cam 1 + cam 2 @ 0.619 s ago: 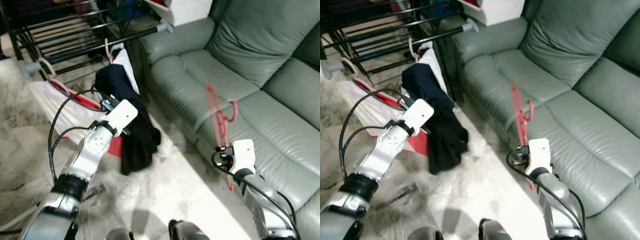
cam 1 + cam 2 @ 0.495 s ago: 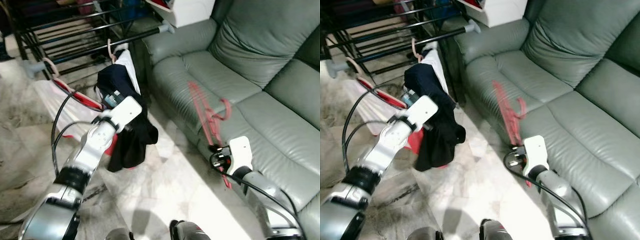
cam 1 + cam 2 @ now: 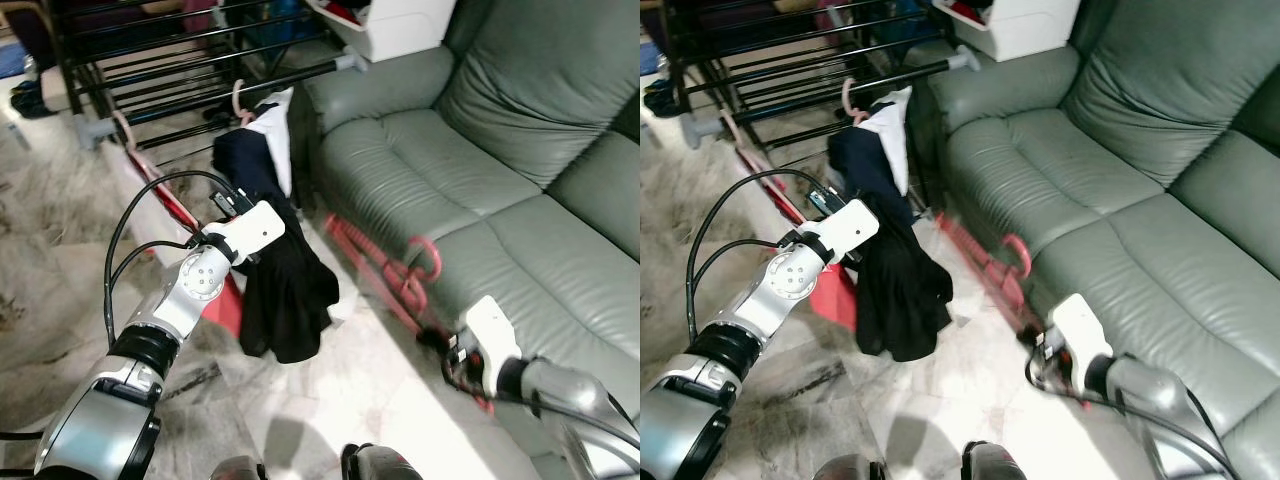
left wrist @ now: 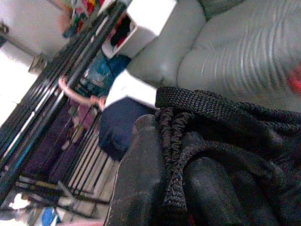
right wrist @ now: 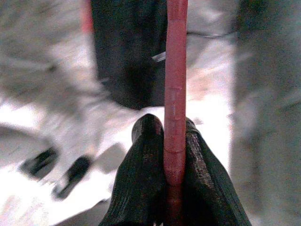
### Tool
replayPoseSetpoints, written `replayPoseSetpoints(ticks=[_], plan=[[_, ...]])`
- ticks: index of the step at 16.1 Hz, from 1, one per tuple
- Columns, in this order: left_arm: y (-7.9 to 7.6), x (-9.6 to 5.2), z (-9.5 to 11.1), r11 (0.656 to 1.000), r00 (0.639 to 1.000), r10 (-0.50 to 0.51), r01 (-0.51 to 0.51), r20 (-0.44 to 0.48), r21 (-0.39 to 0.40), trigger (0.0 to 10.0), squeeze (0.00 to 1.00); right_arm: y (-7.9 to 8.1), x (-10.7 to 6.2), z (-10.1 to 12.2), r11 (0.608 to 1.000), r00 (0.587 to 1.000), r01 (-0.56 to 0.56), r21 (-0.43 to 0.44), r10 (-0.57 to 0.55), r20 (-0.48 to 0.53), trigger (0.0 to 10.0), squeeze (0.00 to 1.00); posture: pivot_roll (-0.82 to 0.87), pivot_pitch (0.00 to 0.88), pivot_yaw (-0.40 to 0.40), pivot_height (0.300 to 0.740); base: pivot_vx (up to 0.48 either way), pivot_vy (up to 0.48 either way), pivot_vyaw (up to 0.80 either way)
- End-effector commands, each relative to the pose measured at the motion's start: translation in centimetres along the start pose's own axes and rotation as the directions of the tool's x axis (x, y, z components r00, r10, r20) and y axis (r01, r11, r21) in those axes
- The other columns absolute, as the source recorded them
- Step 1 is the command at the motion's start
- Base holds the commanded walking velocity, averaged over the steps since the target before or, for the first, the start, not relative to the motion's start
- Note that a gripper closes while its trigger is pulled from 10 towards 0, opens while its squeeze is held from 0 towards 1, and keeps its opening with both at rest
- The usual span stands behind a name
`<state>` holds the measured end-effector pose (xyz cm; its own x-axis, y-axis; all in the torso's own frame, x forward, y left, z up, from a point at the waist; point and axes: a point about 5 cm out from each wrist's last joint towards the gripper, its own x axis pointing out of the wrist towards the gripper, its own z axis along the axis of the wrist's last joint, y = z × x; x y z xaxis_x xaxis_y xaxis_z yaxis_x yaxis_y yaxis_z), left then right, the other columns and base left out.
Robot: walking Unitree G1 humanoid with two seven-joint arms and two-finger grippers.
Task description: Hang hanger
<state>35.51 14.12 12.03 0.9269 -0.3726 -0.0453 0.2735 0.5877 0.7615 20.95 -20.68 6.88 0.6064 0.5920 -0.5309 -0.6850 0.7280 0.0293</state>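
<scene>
The right gripper (image 5: 175, 141) has its jaws clenched on the bar of a red hanger (image 3: 385, 275), which runs up and away from them, its hook curling near the front edge of the grey sofa (image 3: 470, 190). The left gripper (image 4: 174, 188) has its jaws closed on a black garment (image 3: 285, 295) that droops below them over the marble floor (image 3: 60, 260). Beyond the left jaws stands a black drying rack (image 3: 170, 70), where a pink hanger (image 3: 240, 98) carries dark and white clothing.
</scene>
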Motion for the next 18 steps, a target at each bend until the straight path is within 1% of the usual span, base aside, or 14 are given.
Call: replayPoseSetpoints(ticks=[1, 3, 4, 5, 6, 7, 8, 9, 11, 13, 14, 16, 17, 18], plan=[[0.4, 0.3, 0.4, 1.0, 1.0, 0.013, -0.013, 0.015, 0.023, 10.0, 0.0, 0.9, 0.1, 0.3, 0.998, 0.998, -0.066, -0.005, 0.066, 0.006, 10.0, 0.0, -0.07, 0.055, 0.023, 0.74, 0.0, 0.0, 0.0], [0.2, 0.3, 0.4, 1.0, 1.0, 0.008, -0.008, 0.024, 0.012, 10.0, 0.0, 1.9, 0.1, -0.2, 0.989, 0.989, -0.144, 0.015, 0.145, -0.022, 10.0, 0.0, -0.07, 0.055, 0.023, 0.74, 0.0, 0.0, 0.0], [0.1, 0.3, 1.1, 1.0, 0.998, -0.015, 0.016, 0.069, -0.026, 10.0, 0.0, 1.9, 0.1, -0.6, 0.99, 0.989, -0.142, 0.007, 0.142, -0.034, 10.0, 0.0, -0.07, 0.061, 0.024, 0.74, 0.0, 0.0, 0.0], [-0.1, 0.2, 1.9, 0.997, 0.989, -0.044, 0.053, 0.139, -0.061, 10.0, 0.0, 1.7, 0.2, -0.7, 0.993, 0.992, -0.116, -0.016, 0.115, -0.042, 10.0, 0.0, -0.07, 0.062, 0.024, 0.74, 0.0, 0.0, 0.0], [-0.2, 0.0, 2.2, 0.994, 0.983, -0.058, 0.073, 0.173, -0.08, 10.0, 0.0, 1.6, 0.2, -0.8, 0.994, 0.993, -0.106, -0.015, 0.106, -0.046, 10.0, 0.0, -0.07, 0.062, 0.024, 0.74, 0.0, 0.0, 0.0], [-0.5, -0.2, 2.5, 0.99, 0.975, -0.083, 0.104, 0.208, -0.092, 10.0, 0.0, 1.5, 0.3, -0.8, 0.994, 0.993, -0.108, -0.01, 0.108, -0.05, 10.0, 0.0, -0.07, 0.062, 0.024, 0.74, 0.0, 0.0, 0.0], [-1.1, -0.7, 2.8, 0.982, 0.957, -0.136, 0.164, 0.258, -0.089, 10.0, 0.0, 1.5, 0.4, -0.9, 0.995, 0.993, -0.102, -0.02, 0.101, -0.057, 10.0, 0.0, -0.07, 0.063, 0.024, 0.74, 0.0, 0.0, 0.0], [-1.2, -0.8, 2.9, 0.98, 0.953, -0.144, 0.174, 0.266, -0.093, 10.0, 0.0, 1.5, 0.5, -0.9, 0.995, 0.993, -0.103, -0.016, 0.102, -0.055, 10.0, 0.0, -0.07, 0.063, 0.024, 0.74, 0.0, 0.0, 0.0], [-1.7, -1.2, 3.5, 0.969, 0.931, -0.186, 0.227, 0.315, -0.1, 10.0, 0.0, 1.5, 1.0, -1.1, 0.996, 0.994, -0.09, -0.022, 0.088, -0.057, 10.0, 0.0, -0.07, 0.064, 0.02, 0.74, 0.0, 0.0, 0.0], [-1.8, -1.5, 4.2, 0.96, 0.911, -0.21, 0.26, 0.354, -0.101, 10.0, 0.0, 1.0, 1.7, -1.0, 1.0, 0.999, -0.029, 0.001, 0.029, -0.041, 10.0, 0.0, -0.06, 0.065, 0.018, 0.74, 0.0, 0.0, 0.0], [-1.7, -1.7, 5.1, 0.957, 0.896, -0.212, 0.272, 0.39, -0.103, 10.0, 0.0, 0.8, 2.1, -1.1, 1.0, 0.999, 0.007, 0.026, -0.006, -0.044, 10.0, 0.0, -0.06, 0.065, 0.017, 0.74, 0.0, 0.0, 0.0], [-1.7, -1.7, 6.5, 0.952, 0.878, -0.207, 0.282, 0.432, -0.119, 10.0, 0.0, 0.1, 2.5, -1.6, 0.995, 0.995, 0.079, 0.065, -0.075, -0.063, 10.0, 0.0, -0.06, 0.064, 0.016, 0.74, 0.0, 0.0, 0.0], [-1.6, -1.7, 6.7, 0.953, 0.878, -0.201, 0.277, 0.434, -0.121, 10.0, 0.0, 0.0, 2.6, -1.6, 0.994, 0.994, 0.09, 0.07, -0.085, -0.063, 10.0, 0.0, -0.06, 0.064, 0.016, 0.74, 0.0, 0.0, 0.0], [-1.0, -1.7, 7.2, 0.962, 0.879, -0.169, 0.246, 0.447, -0.12, 10.0, 0.0, -1.3, 2.7, -1.3, 0.971, 0.981, 0.195, 0.14, -0.191, -0.039, 10.0, 0.0, -0.06, 0.061, 0.016, 0.74, 0.0, 0.0, 0.0]])
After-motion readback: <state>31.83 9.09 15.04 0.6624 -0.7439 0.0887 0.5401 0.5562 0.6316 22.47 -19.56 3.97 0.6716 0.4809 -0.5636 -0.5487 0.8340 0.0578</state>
